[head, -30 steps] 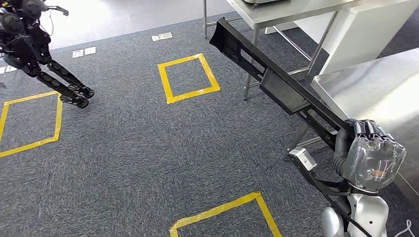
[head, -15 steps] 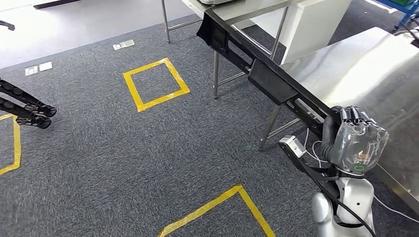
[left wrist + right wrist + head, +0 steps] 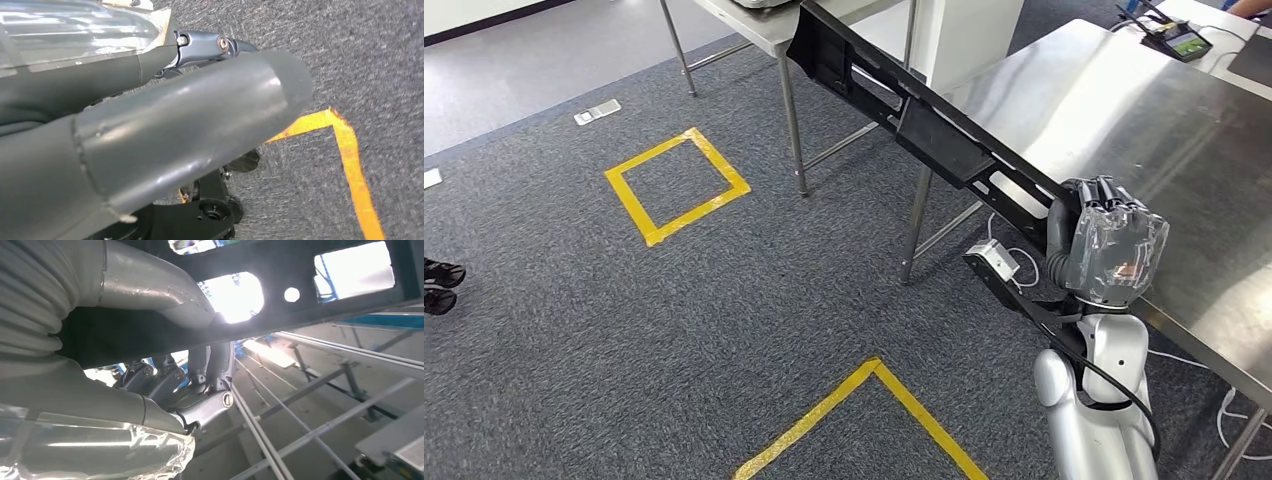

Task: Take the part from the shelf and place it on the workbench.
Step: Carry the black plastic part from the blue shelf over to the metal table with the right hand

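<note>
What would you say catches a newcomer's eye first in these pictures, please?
Most striking is the long black part, held by the right hand and slanting up and away over the edge of the steel workbench. Next come the yellow tape squares on the grey carpet to the left. In the left wrist view, the left hand hangs above the carpet beside a yellow line.
</note>
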### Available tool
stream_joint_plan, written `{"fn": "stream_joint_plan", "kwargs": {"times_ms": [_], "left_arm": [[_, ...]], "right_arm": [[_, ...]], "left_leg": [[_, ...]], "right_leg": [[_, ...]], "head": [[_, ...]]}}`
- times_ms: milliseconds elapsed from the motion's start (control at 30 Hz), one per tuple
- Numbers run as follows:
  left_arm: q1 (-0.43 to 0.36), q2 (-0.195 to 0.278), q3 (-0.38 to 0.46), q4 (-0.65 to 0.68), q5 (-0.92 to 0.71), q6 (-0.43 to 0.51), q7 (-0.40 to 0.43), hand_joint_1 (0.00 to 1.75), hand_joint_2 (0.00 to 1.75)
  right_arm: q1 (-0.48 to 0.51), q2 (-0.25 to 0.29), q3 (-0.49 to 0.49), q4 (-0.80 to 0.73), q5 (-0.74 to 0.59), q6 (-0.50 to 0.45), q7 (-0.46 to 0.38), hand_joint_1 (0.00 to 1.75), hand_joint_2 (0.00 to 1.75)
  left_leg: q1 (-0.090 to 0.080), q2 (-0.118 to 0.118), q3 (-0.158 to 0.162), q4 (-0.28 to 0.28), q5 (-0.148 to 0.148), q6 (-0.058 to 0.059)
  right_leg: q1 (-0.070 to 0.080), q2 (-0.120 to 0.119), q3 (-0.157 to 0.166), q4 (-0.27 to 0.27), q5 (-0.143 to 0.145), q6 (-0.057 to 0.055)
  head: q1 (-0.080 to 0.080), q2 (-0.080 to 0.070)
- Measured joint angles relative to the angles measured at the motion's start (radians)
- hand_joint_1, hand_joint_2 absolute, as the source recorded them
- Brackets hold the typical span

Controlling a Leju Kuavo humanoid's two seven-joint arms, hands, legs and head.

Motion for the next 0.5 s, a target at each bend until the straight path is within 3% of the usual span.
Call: {"fn": "stream_joint_plan", "kwargs": {"times_ms": [33,100,167,200,267,333,400,467,500], "left_arm": [[0.0,0.001,0.002,0.0,0.0,0.0,0.0,0.0,0.0],[0.001,0.002,0.008,0.0,0.0,0.0,0.0,0.0,0.0],[0.003,0.003,0.015,0.001,0.002,0.0,-0.001,0.0,0.0],[0.004,0.004,0.018,0.001,0.004,0.0,-0.002,0.0,0.0],[0.004,0.005,0.023,0.001,0.008,0.002,-0.004,0.0,0.0],[0.004,0.007,0.029,0.001,0.01,0.003,-0.007,0.0,0.0],[0.004,0.009,0.035,0.001,0.011,0.003,-0.009,0.0,0.0],[0.004,0.009,0.039,0.001,0.011,0.003,-0.01,0.0,0.0],[0.003,0.009,0.04,0.001,0.011,0.003,-0.01,0.0,0.0]], "right_arm": [[-0.012,0.0,0.004,0.011,-0.002,0.0,-0.001,1.75,1.75],[-0.037,0.001,0.016,0.034,-0.006,0.0,-0.003,1.75,1.75],[-0.05,0.005,0.027,0.054,-0.011,0.0,-0.005,1.75,1.75],[-0.055,0.007,0.031,0.063,-0.015,-0.001,-0.007,1.75,1.75],[-0.072,0.009,0.041,0.086,-0.025,-0.002,-0.015,1.75,1.75],[-0.099,0.011,0.053,0.111,-0.033,-0.002,-0.021,1.75,1.75],[-0.12,0.014,0.062,0.13,-0.037,-0.002,-0.023,1.75,1.75],[-0.129,0.015,0.066,0.142,-0.038,-0.002,-0.023,1.75,1.75],[-0.131,0.015,0.067,0.147,-0.039,-0.003,-0.023,1.75,1.75]], "left_leg": [[0.005,-0.024,-0.01,0.026,-0.02,-0.006],[0.01,-0.082,-0.058,0.135,-0.084,-0.013],[0.01,-0.103,-0.114,0.25,-0.127,-0.015],[0.011,-0.106,-0.125,0.268,-0.122,-0.015],[0.016,-0.118,-0.096,0.194,-0.061,-0.013],[0.025,-0.164,-0.042,0.073,-0.003,-0.012],[0.026,-0.191,-0.02,0.02,0.01,-0.011],[0.02,-0.172,-0.018,0.012,0.015,-0.001],[0.019,-0.16,-0.017,0.006,0.02,0.007]], "right_leg": [[-0.003,0.011,-0.001,-0.001,0.003,-0.006],[-0.002,0.032,-0.003,-0.002,0.007,-0.016],[0.002,0.056,-0.004,-0.001,0.008,-0.022],[0.003,0.068,-0.004,-0.001,0.009,-0.022],[0.003,0.096,-0.004,0.002,0.009,-0.022],[0.005,0.121,-0.007,0.007,0.01,-0.019],[0.007,0.143,-0.017,0.008,0.016,-0.01],[0.006,0.163,-0.027,0.002,0.024,0.005],[0.007,0.156,-0.034,0.007,0.022,0.009]], "head": [[-0.001,0.0],[-0.001,0.0],[-0.001,0.0],[-0.002,0.0],[-0.002,0.0],[-0.002,0.0],[0.0,0.0],[0.001,0.0],[0.001,0.0]]}}
